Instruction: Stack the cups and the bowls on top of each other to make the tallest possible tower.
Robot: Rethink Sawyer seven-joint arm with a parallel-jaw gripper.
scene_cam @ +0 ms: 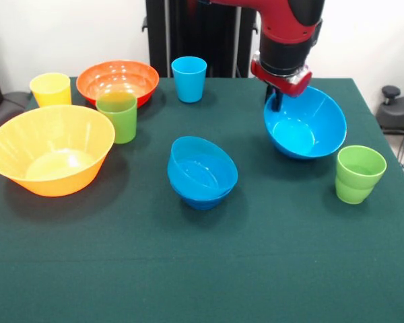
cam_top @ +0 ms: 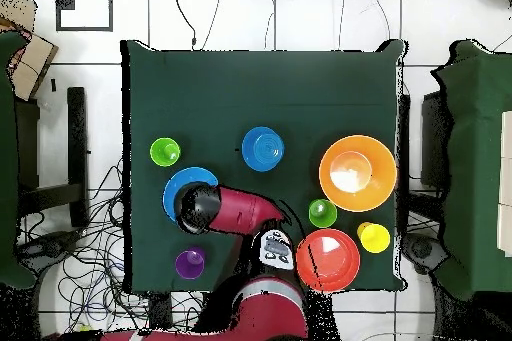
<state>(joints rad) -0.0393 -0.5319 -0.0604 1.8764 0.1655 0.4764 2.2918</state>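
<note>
One camera faces across the table (scene_cam: pixel 202 282); another looks straight down.

Green-clothed table (scene_cam: pixel 202 282), scattered bowls (scene_cam: pixel 50 149), cups (scene_cam: pixel 189 79)

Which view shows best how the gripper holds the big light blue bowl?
The front view: the gripper grips the rim of the tilted big light blue bowl. Overhead, the arm covers much of the bowl, hiding the grip.

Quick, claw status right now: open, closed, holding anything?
Claw: closed on the far rim of the big blue bowl, which sits tilted.
</note>
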